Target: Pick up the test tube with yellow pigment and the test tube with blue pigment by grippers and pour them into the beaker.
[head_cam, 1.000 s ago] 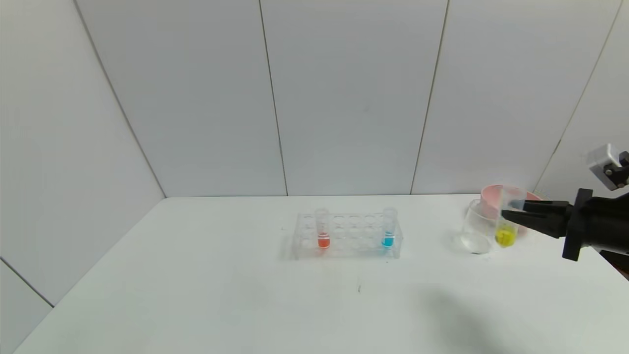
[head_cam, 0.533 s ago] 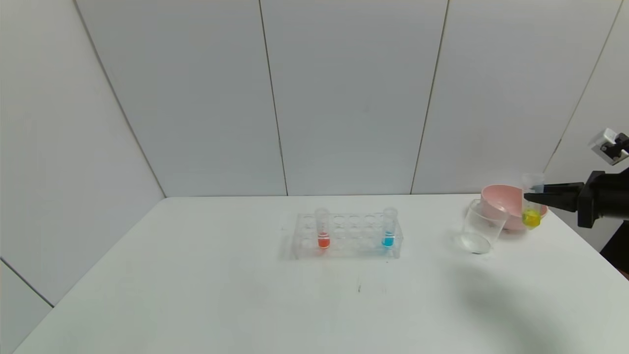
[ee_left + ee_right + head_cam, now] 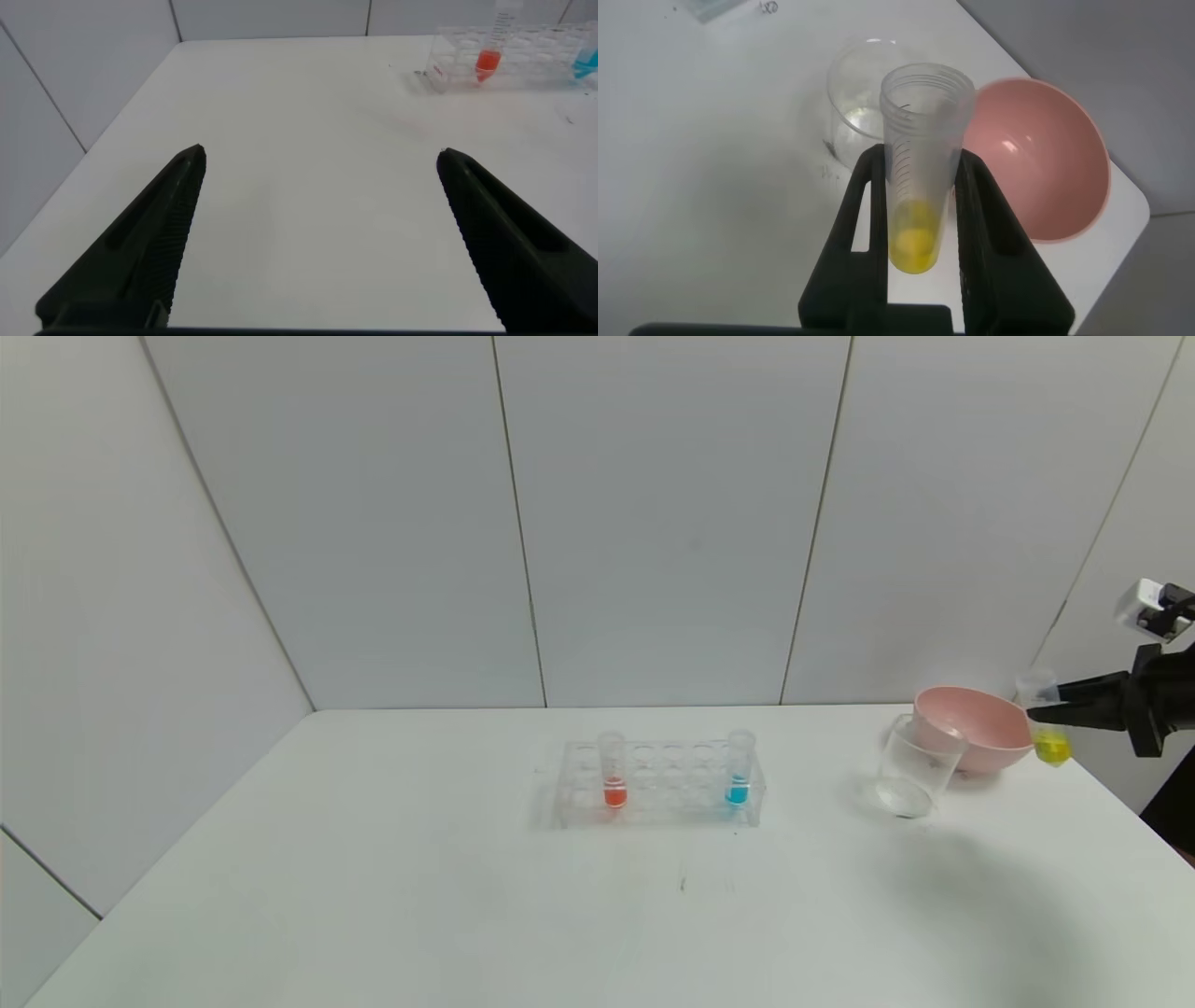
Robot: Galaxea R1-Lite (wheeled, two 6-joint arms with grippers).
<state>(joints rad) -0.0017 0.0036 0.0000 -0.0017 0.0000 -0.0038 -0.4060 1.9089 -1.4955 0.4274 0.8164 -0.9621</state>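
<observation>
I count three tubes in all. My right hand (image 3: pixel 1038 714) is closed around the yellow tube (image 3: pixel 1047 729), its two fingers (image 3: pixel 862 210) pressed against the tube's sides about halfway along its length. It holds the tube in the air at the far right edge of the tabletop (image 3: pixel 467 896), just right of the pink bowl (image 3: pixel 971 728). The tube is nearly upright, mouth upward, with the yellow liquid sitting at its bottom.

From the right wrist, the tube's open mouth (image 3: pixel 926 93) lines up in front of the beaker (image 3: pixel 859 103), with the bowl (image 3: pixel 1046 159) beside it.

There is one beaker (image 3: pixel 913 767), clear and apparently without coloured liquid, standing on the tabletop just left of the single bowl and touching or nearly touching it.

One clear rack (image 3: pixel 658 784) sits mid-tabletop, well apart from the beaker. It holds two tubes: the orange tube (image 3: pixel 612 770) near its left end and the blue tube (image 3: pixel 738 767) near its right end, both upright.

My left hand (image 3: pixel 318 243) hangs over the near left part of the tabletop with its two fingers spread wide, holding nothing. The rack and orange tube (image 3: pixel 492 51) show far beyond it.
</observation>
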